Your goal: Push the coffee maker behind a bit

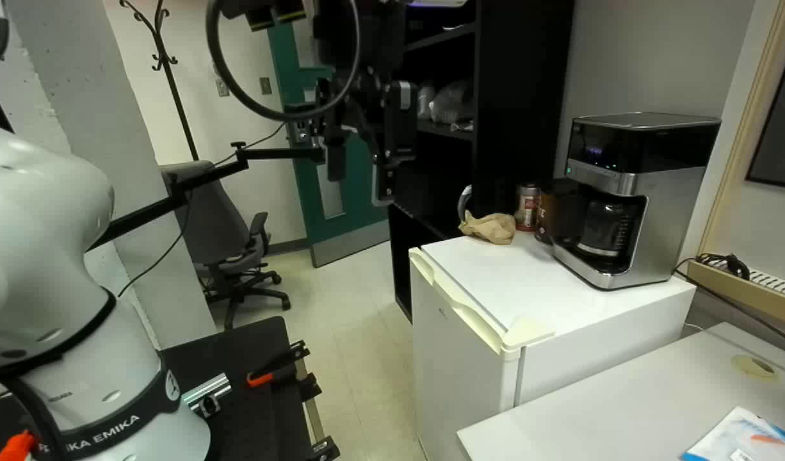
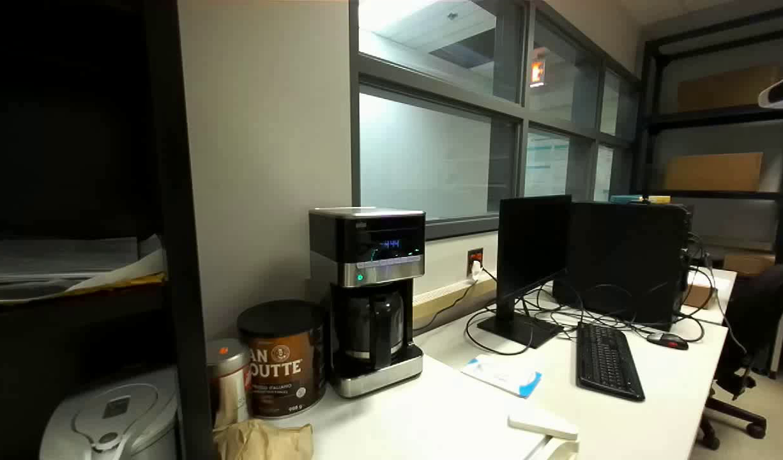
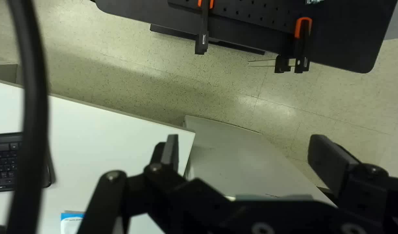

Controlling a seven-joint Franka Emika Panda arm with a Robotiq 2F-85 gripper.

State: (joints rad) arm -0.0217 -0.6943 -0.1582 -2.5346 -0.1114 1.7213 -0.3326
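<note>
One coffee maker (image 1: pixel 668 211), on the fridge (image 1: pixel 476 269) at frame right in an exterior view, we judge fairly heavy, stiff, its glass jug (image 1: pixel 602 225) fragile, and best pushed at the metal base (image 1: pixel 588 270), the gripper (image 3: pixel 245 146) being spread and empty.

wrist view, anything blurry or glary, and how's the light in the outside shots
Wrist view: the black cable and the fingers look soft, and the floor shows pale glare patches; in an exterior view, the window is blown out at its top; in both exterior views, the black shelving sinks to near black, while the coffee maker reads clearly.
</note>
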